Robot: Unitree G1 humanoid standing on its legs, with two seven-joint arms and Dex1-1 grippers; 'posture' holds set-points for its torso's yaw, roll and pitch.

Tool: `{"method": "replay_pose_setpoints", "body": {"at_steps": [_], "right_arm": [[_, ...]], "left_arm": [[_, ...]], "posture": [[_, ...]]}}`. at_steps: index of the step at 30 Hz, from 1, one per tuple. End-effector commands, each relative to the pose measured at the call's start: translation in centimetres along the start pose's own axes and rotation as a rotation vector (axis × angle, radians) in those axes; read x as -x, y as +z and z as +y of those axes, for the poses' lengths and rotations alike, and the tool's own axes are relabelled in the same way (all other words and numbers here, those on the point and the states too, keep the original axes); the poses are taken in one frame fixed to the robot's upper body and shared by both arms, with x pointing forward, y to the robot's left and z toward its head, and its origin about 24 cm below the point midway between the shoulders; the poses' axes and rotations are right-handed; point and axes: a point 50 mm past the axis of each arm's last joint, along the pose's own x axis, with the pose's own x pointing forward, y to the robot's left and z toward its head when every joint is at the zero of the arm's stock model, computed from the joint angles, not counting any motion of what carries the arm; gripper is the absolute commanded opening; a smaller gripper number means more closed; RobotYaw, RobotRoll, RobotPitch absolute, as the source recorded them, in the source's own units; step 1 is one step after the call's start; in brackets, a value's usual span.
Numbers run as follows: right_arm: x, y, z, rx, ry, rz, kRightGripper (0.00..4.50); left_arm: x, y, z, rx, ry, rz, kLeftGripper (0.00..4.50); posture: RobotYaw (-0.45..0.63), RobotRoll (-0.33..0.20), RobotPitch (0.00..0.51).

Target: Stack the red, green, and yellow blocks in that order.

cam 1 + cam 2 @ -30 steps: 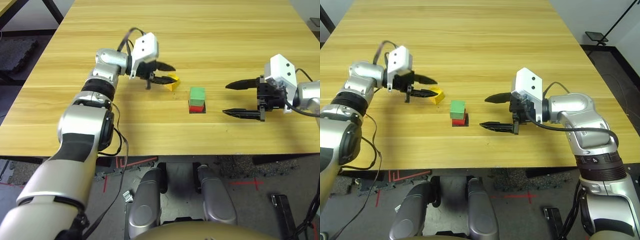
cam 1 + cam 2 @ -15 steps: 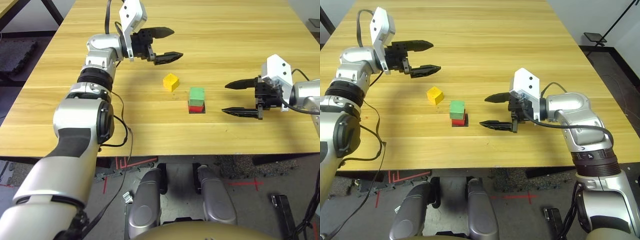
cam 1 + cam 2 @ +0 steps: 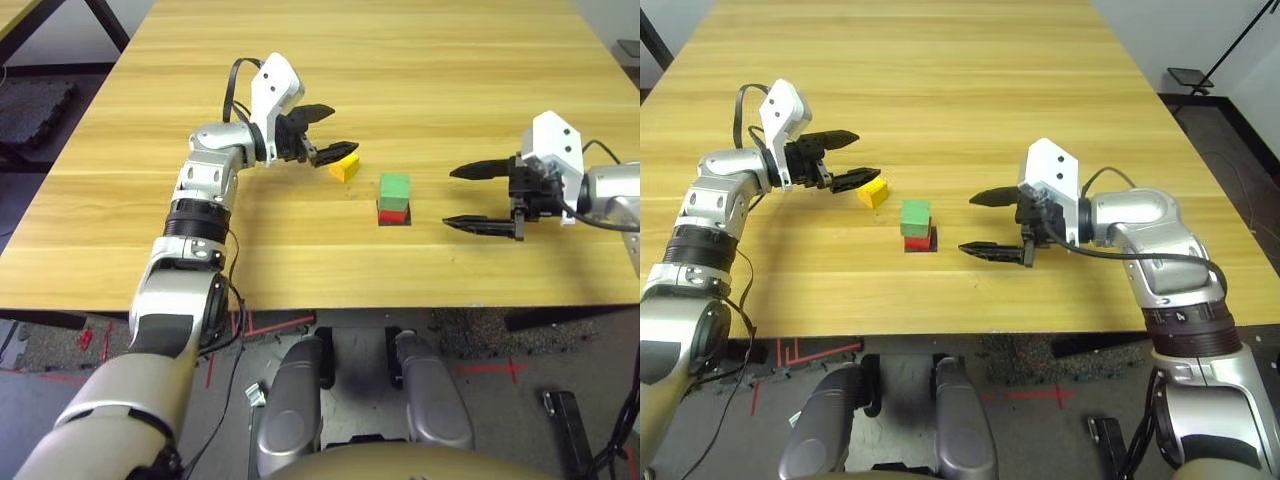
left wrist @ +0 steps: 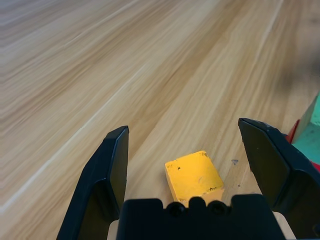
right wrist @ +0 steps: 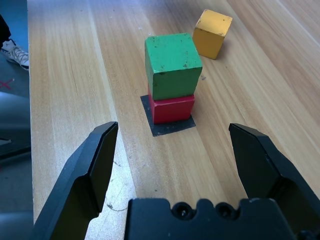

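The green block [image 3: 394, 187] sits on the red block [image 3: 393, 212], which rests on a flat black patch [image 5: 170, 128] near the table's middle. The yellow block [image 3: 345, 167] lies on the table just left of that stack, apart from it. My left gripper [image 3: 335, 130] is open and hovers low over the yellow block. In the left wrist view the yellow block [image 4: 194, 175] lies between the spread fingers [image 4: 114, 160], untouched. My right gripper [image 3: 450, 198] stands open to the right of the stack, pointing at it, with nothing between its fingers [image 5: 95, 160].
The wooden table [image 3: 420, 60] stretches wide and bare behind the blocks. Its front edge [image 3: 330, 300] runs a short way in front of the stack. Dark floor shows beyond the table's left and right sides.
The left gripper had risen up and away from the yellow block, and has now come back down over it, open. The yellow block, the stack and the right gripper stay put.
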Motion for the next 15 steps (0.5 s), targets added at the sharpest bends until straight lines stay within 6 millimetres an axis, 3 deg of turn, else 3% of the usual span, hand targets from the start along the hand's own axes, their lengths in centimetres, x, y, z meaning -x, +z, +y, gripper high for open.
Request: {"method": "replay_pose_setpoints", "body": {"at_steps": [1,15], "right_arm": [[0.0,0.0,0.2,-0.007,0.005,-0.010,4.50],[-0.1,0.0,0.3,-0.011,0.005,-0.015,4.50]], "left_arm": [[-0.3,-0.9,-1.3,0.042,0.009,0.065,4.46],[-1.0,-2.0,-1.4,0.076,0.086,0.114,4.46]], "posture": [[0.15,0.098,0.224],[0.15,0.100,0.233]]}}
